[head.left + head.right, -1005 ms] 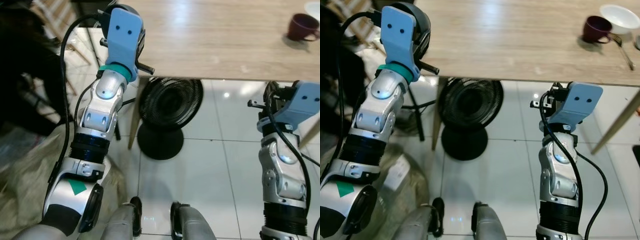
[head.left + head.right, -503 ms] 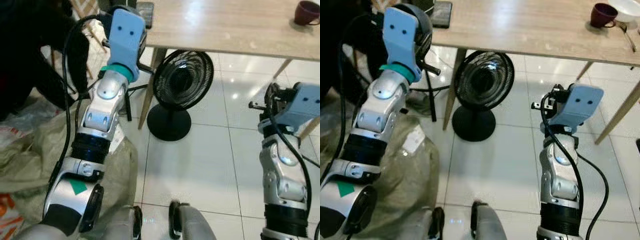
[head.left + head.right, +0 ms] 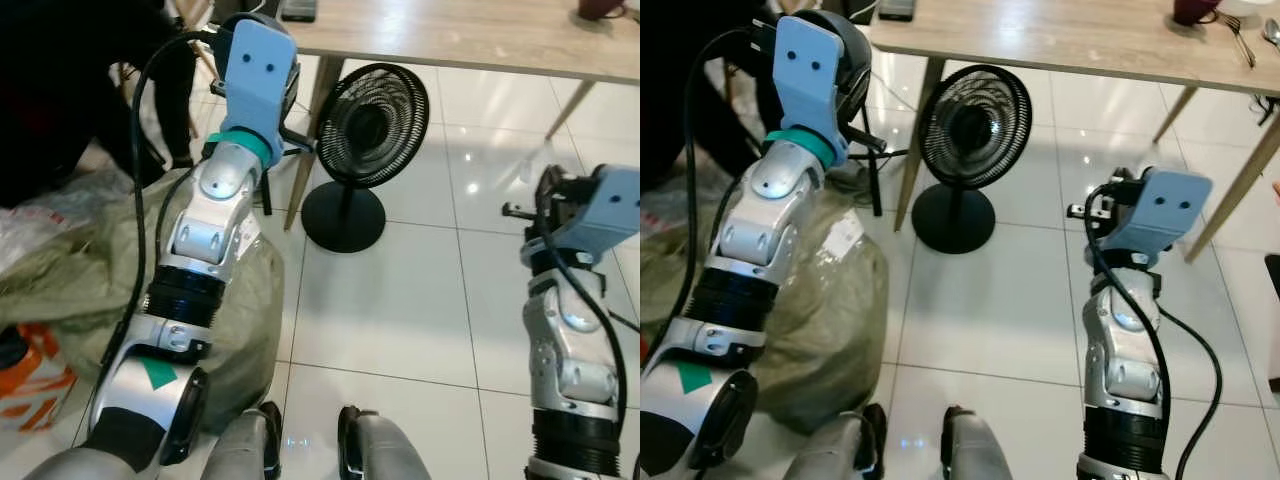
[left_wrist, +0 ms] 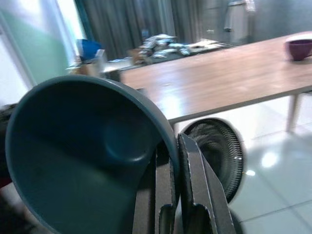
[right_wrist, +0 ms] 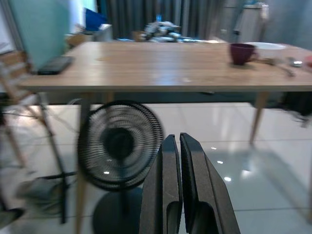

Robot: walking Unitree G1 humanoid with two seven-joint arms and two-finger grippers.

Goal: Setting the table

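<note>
Left gripper raised at 10 o'clock, fingers clamped on rim of dark bowl. Fan under table at 12. Right gripper at 3, fingers together, empty. Carrying step; next: approach table, set bowl down.

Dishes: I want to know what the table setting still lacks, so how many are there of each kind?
Bowls: 2 (teal bowl in the left tool, white bowl on the table)
Mugs: 1 (purple mug on the table)
Total: 3
</note>
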